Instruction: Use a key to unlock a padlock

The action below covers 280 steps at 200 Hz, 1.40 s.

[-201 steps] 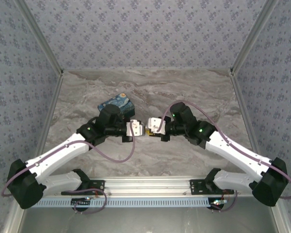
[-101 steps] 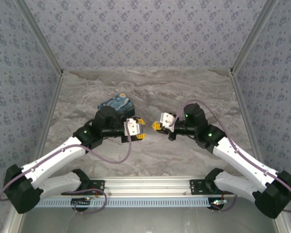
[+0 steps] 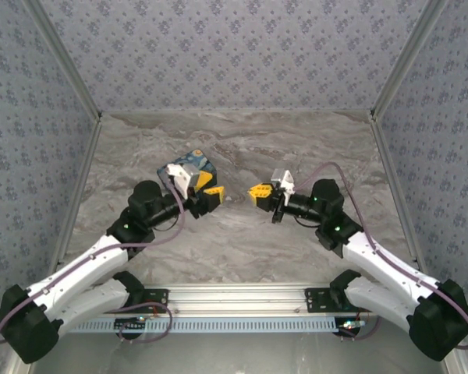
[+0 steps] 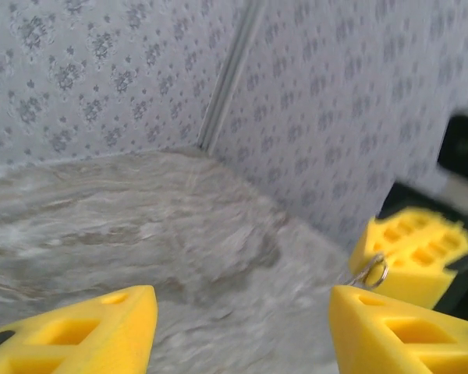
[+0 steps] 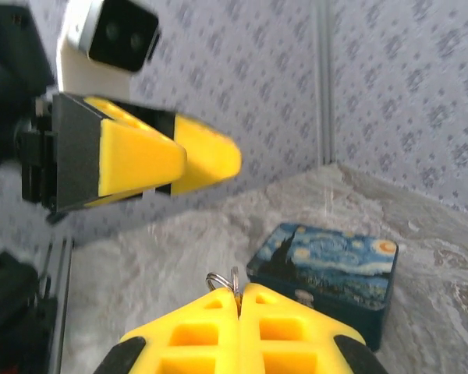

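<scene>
My right gripper [image 5: 239,292] is shut, and a small silvery key ring [image 5: 222,279] pokes out between its yellow fingertips. The key's blade is hidden inside the pinch. In the top view this gripper [image 3: 257,192] hovers right of centre, pointing left. My left gripper [image 3: 210,196] faces it across a short gap. Its fingers [image 4: 78,335] stand wide apart with nothing between them, so it is open [image 4: 242,331]. The left wrist view shows the right gripper [image 4: 409,249] with the ring [image 4: 372,271] at its tip. The tiny teal padlock is out of view.
A blue-and-yellow Starry Night box [image 5: 327,269] lies on the marble table [image 3: 242,148] behind the left gripper, partly covered by the left wrist [image 3: 189,165]. Patterned walls close in the table on three sides. The left gripper [image 5: 171,156] hangs above and to the left in the right wrist view.
The two grippers, nearly touching at the table's centre a second ago, have drawn apart. The left wrist has rolled and pulled back left; the right has withdrawn right and stays shut.
</scene>
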Motion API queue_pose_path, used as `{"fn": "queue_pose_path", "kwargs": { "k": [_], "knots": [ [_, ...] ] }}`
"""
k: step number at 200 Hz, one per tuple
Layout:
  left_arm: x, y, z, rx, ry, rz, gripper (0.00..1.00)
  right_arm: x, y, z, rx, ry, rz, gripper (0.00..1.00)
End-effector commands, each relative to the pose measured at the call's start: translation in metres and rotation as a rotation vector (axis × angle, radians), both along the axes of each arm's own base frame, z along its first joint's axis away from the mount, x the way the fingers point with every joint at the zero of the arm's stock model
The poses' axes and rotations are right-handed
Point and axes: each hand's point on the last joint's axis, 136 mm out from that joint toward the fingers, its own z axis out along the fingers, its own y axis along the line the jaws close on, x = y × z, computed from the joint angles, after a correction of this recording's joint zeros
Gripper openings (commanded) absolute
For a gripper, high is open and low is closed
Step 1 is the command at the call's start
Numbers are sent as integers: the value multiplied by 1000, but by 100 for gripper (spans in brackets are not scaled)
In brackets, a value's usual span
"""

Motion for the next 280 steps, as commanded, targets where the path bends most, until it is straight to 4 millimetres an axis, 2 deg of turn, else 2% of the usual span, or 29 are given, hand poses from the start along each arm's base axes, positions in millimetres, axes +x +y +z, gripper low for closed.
{"fn": "queue_pose_path", "kwargs": {
  "k": [1,33,61,116,211,280],
  "knots": [
    [13,2,43,-308,143,9,58,9,-15,42,259,30,-97,0],
    [23,-12,65,-526,252,-84,56,16,-21,56,403,104,-154,0],
    [25,-21,81,-633,279,-164,53,16,-13,65,468,160,-136,0],
    [16,-30,88,-616,264,-189,52,33,-4,63,522,267,-165,0],
    [13,-42,82,-573,278,-214,51,34,17,73,547,275,-111,0],
    [10,-47,83,-558,275,-236,37,39,25,74,557,293,-99,0]
  ]
}}
